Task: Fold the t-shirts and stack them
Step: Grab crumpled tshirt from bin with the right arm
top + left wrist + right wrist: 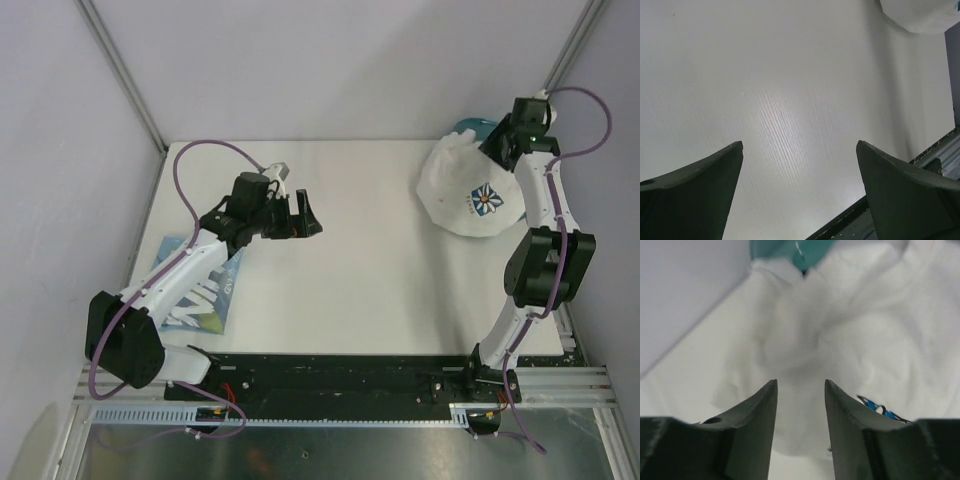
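A crumpled white t-shirt with a blue daisy print [468,190] lies in a heap at the back right of the table. My right gripper [490,150] hovers over its far edge. In the right wrist view the gripper [800,385] is open, with white fabric [840,330] below the fingers and nothing between them. The daisy print [880,409] shows at the right. A folded t-shirt with a light-blue graphic [212,298] lies flat at the front left, partly under my left arm. My left gripper [310,215] is open wide and empty over the bare table [800,100].
A teal plastic bin [470,127] sits under the crumpled shirt, against the back wall; it also shows in the right wrist view [800,250]. The crumpled shirt's edge shows in the left wrist view [920,15]. White walls close the back and sides.
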`<state>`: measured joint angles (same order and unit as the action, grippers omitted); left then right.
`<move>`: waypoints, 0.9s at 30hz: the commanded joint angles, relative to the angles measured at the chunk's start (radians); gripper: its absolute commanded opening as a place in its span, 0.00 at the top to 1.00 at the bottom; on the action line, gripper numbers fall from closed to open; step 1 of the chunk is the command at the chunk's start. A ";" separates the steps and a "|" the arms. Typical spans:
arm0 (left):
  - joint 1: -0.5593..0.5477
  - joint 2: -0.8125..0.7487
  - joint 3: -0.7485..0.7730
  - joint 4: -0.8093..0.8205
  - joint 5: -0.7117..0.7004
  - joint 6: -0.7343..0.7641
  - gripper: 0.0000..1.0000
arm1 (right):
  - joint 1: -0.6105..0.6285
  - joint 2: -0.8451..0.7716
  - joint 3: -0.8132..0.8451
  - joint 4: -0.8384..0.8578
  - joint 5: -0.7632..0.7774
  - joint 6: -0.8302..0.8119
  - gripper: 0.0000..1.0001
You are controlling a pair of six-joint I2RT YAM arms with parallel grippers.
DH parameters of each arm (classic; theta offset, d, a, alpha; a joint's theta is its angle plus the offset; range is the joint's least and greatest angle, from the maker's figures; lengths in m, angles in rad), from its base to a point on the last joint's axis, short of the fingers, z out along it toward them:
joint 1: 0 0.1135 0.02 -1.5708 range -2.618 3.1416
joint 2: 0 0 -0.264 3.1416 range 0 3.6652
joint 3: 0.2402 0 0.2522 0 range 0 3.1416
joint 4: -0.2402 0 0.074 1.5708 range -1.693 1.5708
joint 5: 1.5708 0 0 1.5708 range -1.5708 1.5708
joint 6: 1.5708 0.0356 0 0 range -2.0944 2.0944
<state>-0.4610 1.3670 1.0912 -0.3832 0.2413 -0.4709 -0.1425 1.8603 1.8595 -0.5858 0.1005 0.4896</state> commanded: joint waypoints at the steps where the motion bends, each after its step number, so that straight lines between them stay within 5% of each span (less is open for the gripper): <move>1: 0.007 -0.037 -0.014 0.022 0.022 -0.006 0.00 | 0.010 -0.066 -0.107 0.058 -0.074 -0.015 0.48; 9: 0.007 -0.038 -0.017 0.026 0.031 -0.010 0.01 | 0.090 -0.107 -0.191 0.030 0.002 -0.102 0.18; 20: 0.006 -0.040 -0.022 0.032 0.040 -0.005 0.00 | 0.242 0.117 -0.046 0.002 0.344 -0.160 0.11; 24: 0.007 -0.039 -0.024 0.032 0.042 -0.005 0.00 | 0.261 0.167 0.028 -0.048 0.411 -0.172 0.24; 27: 0.007 -0.043 -0.023 0.033 0.041 -0.004 0.01 | 0.264 0.172 0.080 -0.077 0.435 -0.184 0.59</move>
<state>-0.4603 1.3651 1.0752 -0.3771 0.2668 -0.4713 0.1154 2.0377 1.8324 -0.6144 0.4248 0.3271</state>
